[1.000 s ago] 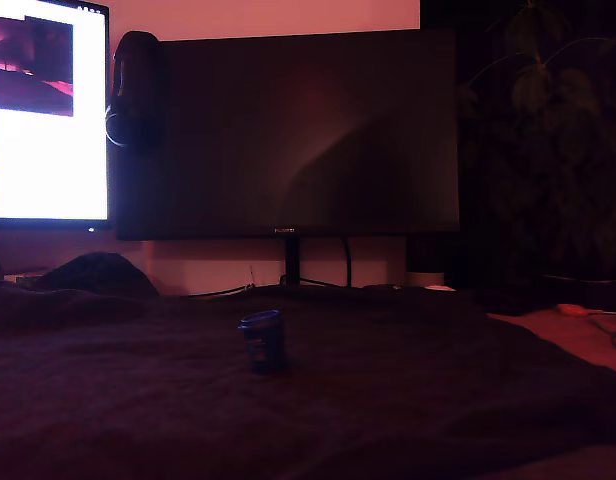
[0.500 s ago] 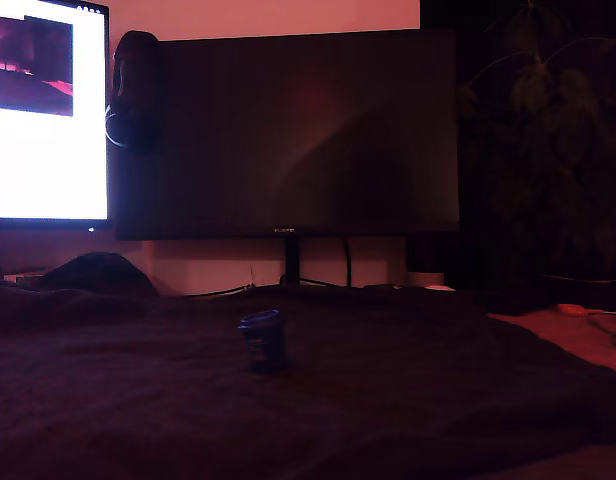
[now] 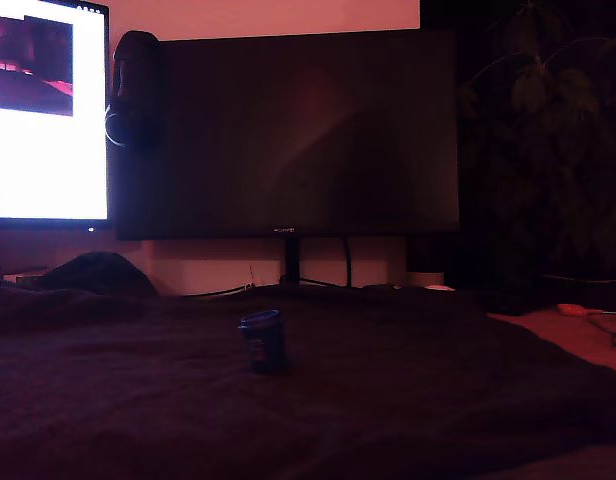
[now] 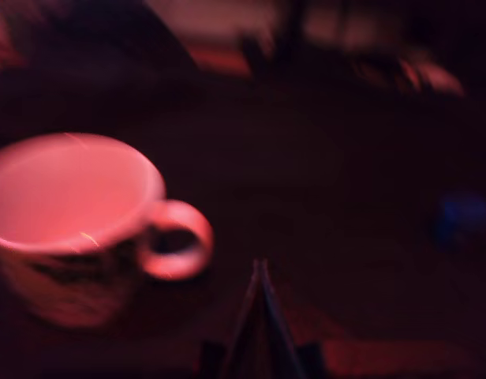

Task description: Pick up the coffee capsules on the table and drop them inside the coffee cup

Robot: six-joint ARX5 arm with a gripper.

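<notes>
Dim reddish light is being cast over the dark-clothed desk (image 3: 408, 400). Coffee capsule (image 3: 261, 339) is being left upright in the open, well apart from the cup (image 4: 77, 213), likely for easy grasping. Cup is being shown empty. Jaws are being held closed together, gripping nothing.

Only the wrist view shows any of the robot, and that dimly and blurred: the dark gripper (image 4: 259, 272) with two thin tapering fingers (image 4: 247, 316) that rise from the near edge and meet at one sharp tip, pressed together with nothing between them. The exterior view shows no arm.
</notes>
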